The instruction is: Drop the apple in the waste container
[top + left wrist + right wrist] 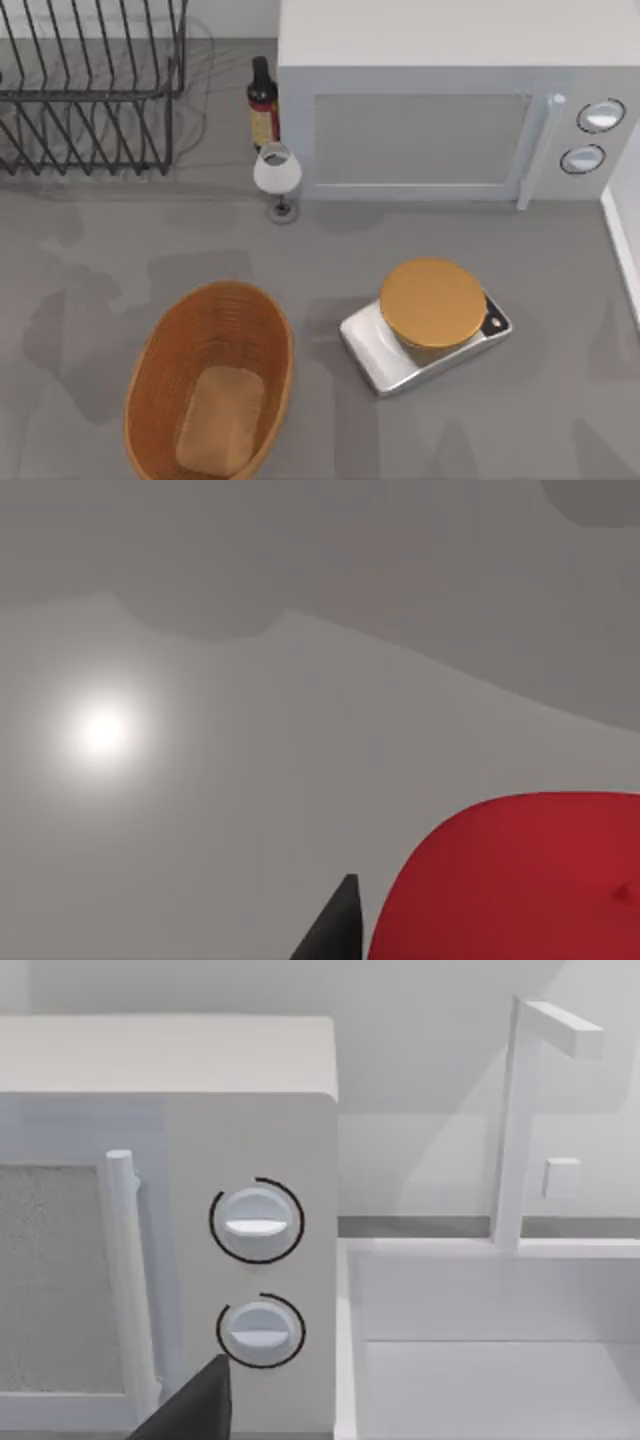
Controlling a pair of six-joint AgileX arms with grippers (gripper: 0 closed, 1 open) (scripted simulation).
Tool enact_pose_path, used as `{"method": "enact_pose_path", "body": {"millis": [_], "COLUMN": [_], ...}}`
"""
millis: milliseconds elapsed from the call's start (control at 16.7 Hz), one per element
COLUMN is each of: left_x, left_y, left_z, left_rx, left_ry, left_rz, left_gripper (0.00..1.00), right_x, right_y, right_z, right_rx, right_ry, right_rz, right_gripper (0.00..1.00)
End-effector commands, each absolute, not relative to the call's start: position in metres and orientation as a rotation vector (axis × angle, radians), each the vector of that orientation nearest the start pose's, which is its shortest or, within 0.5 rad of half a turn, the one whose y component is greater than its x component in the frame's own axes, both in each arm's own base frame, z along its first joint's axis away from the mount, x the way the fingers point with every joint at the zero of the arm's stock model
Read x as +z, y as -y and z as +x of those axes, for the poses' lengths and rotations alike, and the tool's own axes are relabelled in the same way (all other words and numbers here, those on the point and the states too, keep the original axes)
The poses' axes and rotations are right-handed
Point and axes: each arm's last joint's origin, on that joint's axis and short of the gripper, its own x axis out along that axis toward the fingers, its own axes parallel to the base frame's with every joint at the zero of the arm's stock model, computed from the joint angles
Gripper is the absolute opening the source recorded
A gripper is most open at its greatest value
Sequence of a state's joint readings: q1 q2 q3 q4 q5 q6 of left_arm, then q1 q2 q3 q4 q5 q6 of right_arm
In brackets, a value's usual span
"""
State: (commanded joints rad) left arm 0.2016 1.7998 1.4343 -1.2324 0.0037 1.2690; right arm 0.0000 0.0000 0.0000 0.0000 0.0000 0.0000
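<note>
Step in hand, as judged: the apple (520,880) is close against the left gripper, a dark fingertip (335,925) seen just beside it at the lower edge of the left wrist view; whether the fingers are clamped on it or merely alongside cannot be told. No apple is seen inside the waste container (160,345), so the drop is judged not yet made.

Top view, left to right:
- Upper left: one wire rack (90,90).
- Lower left: one waste container, its tan floor bare.
- Upper centre: one dark bottle (262,100); one white goblet (277,175) just below it.
- Right of centre: one orange-topped scale (430,320).
- Upper right: one microwave (450,110), two dials.

Right gripper: one dark fingertip (195,1405) noted at the lower edge of the right wrist view, facing the dials; finger spacing cannot be told. Judged idle.

Next move calls for the apple to be brought above the basket's opening, then released.
</note>
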Motion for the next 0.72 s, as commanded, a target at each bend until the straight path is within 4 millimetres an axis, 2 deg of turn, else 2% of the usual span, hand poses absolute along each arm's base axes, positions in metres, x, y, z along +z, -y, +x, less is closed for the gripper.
{"method": "enact_pose_path", "body": {"millis": [120,240,540,720], "left_x": [0.250,0.263,0.262,0.263], "left_y": [-0.069,-0.068,-0.069,-0.059], "left_z": [0.322,0.319,0.319,0.321], "left_rx": [-0.837,-0.825,-0.826,-0.804], "left_ry": [-1.416,-1.407,-1.409,-1.417], "left_rz": [0.818,0.822,0.820,0.793], "left_gripper": [0.00,0.00,0.00,0.00], "right_x": [0.160,0.160,0.160,0.160], "right_y": [0.001,0.001,0.001,0.001], "right_z": [0.106,0.106,0.106,0.106], "right_rx": [0.000,0.000,0.000,0.000], "right_ry": [0.000,0.000,0.000,0.000], "right_rz": [0.000,0.000,0.000,0.000], "right_gripper": [1.00,1.00,1.00,1.00]}}
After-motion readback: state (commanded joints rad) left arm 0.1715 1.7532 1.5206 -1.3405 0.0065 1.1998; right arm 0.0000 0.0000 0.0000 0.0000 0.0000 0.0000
